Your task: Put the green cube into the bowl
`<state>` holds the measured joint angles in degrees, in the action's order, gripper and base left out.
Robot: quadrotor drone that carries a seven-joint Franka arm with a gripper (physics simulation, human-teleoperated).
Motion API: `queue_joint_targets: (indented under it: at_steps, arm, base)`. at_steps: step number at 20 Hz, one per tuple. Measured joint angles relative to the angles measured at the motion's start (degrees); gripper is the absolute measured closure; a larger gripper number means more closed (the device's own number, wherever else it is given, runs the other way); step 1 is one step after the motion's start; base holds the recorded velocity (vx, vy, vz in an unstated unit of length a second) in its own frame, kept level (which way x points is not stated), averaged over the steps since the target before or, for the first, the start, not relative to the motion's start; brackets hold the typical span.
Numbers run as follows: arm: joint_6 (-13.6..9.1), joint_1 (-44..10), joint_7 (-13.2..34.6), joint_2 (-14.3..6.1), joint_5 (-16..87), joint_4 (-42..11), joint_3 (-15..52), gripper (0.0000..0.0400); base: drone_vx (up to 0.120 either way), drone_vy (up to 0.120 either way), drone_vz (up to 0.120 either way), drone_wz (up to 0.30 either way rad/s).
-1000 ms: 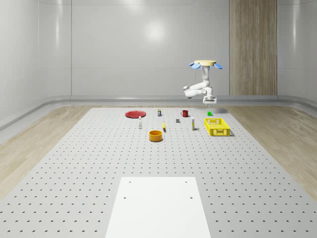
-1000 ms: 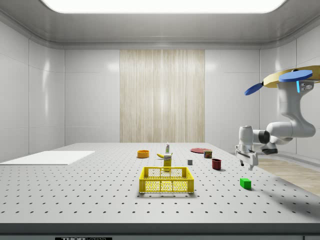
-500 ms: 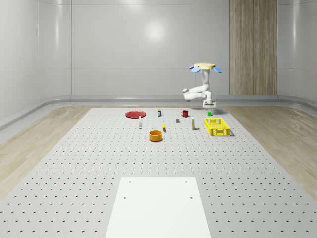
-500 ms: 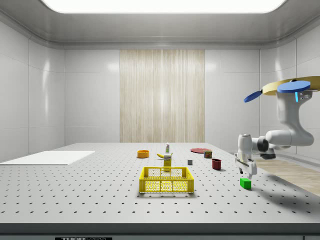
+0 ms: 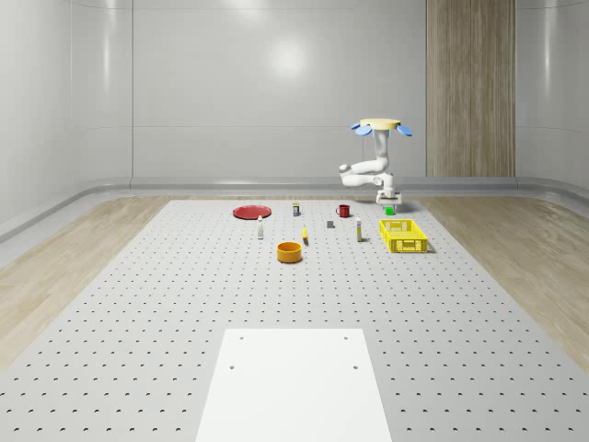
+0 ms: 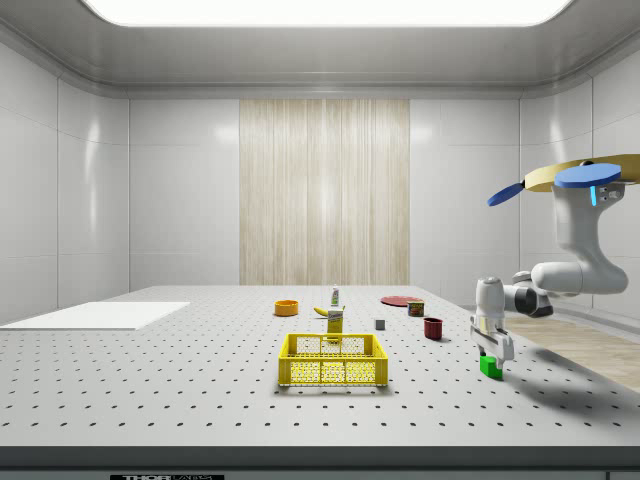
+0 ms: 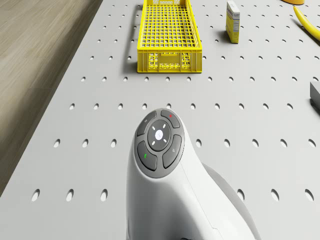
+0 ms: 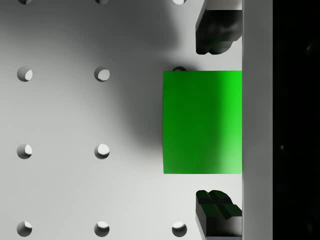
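In the whole-scene view the drone hovers over the far right part of the perforated table, its arm bent down so that the gripper hangs just above the green cube, which lies on the table just beyond the far end of the yellow crate. The orange bowl stands well to the left of the cube, nearer the camera, and nothing can be made out inside it; a red plate and a red mug sit farther back, and a white mat lies at the near edge. In the side view the drone hovers at the right, and the gripper reaches down onto the green cube, which rests on the table to the right of the yellow crate; the crate's mesh shows nothing inside, and the orange bowl stands far behind it. In the drone view the arm's wrist housing points toward the yellow crate, whose floor looks bare, with a small yellow box beside it. In the wrist view the green cube lies on the table between the two fingertips, which stand apart on either side with a gap to the cube, not clamped on it.
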<state>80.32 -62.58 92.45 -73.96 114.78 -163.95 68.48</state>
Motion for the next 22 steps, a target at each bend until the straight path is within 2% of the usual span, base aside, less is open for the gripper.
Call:
queue_joint_targets:
  at_steps: [7,10,13,17,22]
  arm:
    - [2.3,-0.39,-0.01,-1.4,1.92,0.82,-2.32,0.0]
    - [2.81,-0.56,0.07,-1.79,2.08,0.97,-2.59,0.0073]
    - [3.2,-0.71,0.18,-2.13,2.09,1.06,-2.68,0.0114]
    - [3.62,-0.91,0.32,-2.54,1.99,1.13,-2.68,0.0137]
    - [3.96,-1.13,0.53,-2.97,1.58,1.12,-2.38,0.0146]
  base:
    - [0.0,0.0,0.0,0.0]
    - [0.0,0.0,0.0,0.0]
    - [0.0,0.0,0.0,0.0]
    - [0.0,0.0,0.0,0.0]
    - [0.0,0.0,0.0,0.0]
